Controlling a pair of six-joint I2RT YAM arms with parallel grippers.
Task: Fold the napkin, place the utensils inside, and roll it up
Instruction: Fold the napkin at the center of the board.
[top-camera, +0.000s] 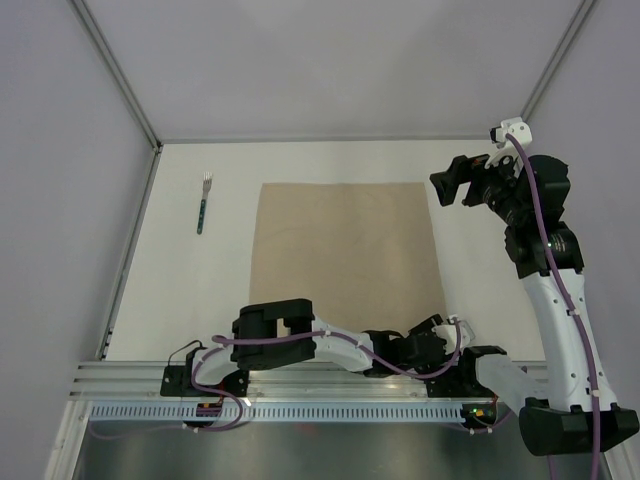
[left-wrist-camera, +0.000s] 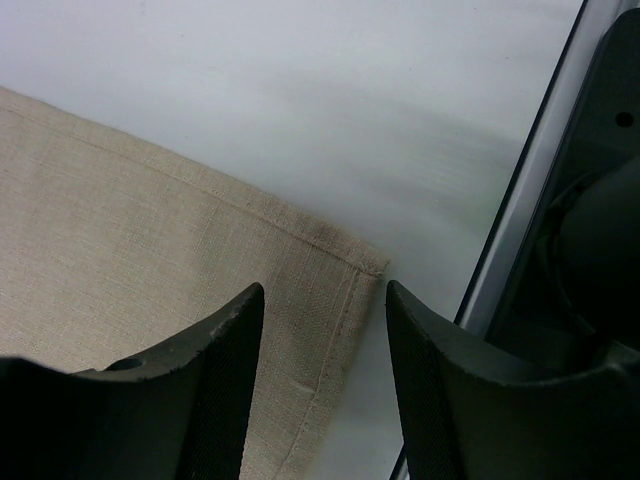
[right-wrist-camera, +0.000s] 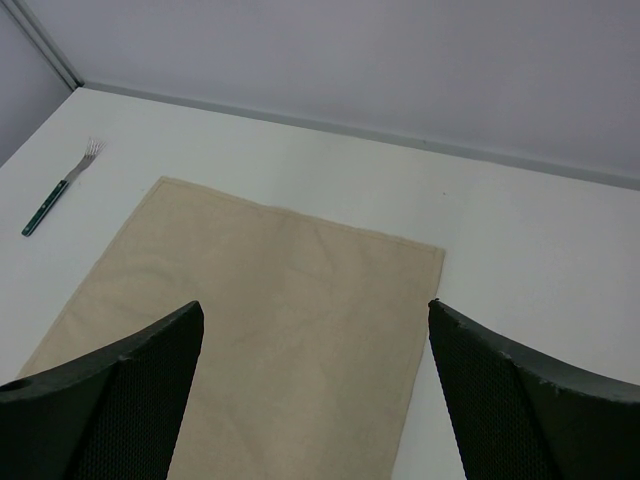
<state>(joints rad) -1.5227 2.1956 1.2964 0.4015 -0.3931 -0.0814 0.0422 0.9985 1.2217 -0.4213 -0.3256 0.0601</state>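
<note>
The tan napkin (top-camera: 345, 250) lies flat and unfolded in the middle of the white table. A fork (top-camera: 204, 203) with a dark handle lies left of it, tines pointing away; the right wrist view also shows this fork (right-wrist-camera: 60, 190). My left gripper (top-camera: 437, 325) is low at the napkin's near right corner. In the left wrist view its jaws (left-wrist-camera: 323, 290) stand apart over the hemmed corner of the napkin (left-wrist-camera: 120, 220), not pinching it. My right gripper (top-camera: 445, 185) hangs raised beyond the far right corner. It is wide open (right-wrist-camera: 315, 306) above the napkin (right-wrist-camera: 260, 320) and holds nothing.
An aluminium rail (top-camera: 300, 385) runs along the near table edge, and it shows as a metal strip (left-wrist-camera: 520, 200) just right of the left fingers. Grey walls enclose the table on the left, far and right sides. The right arm's base (top-camera: 575, 425) stands at the near right.
</note>
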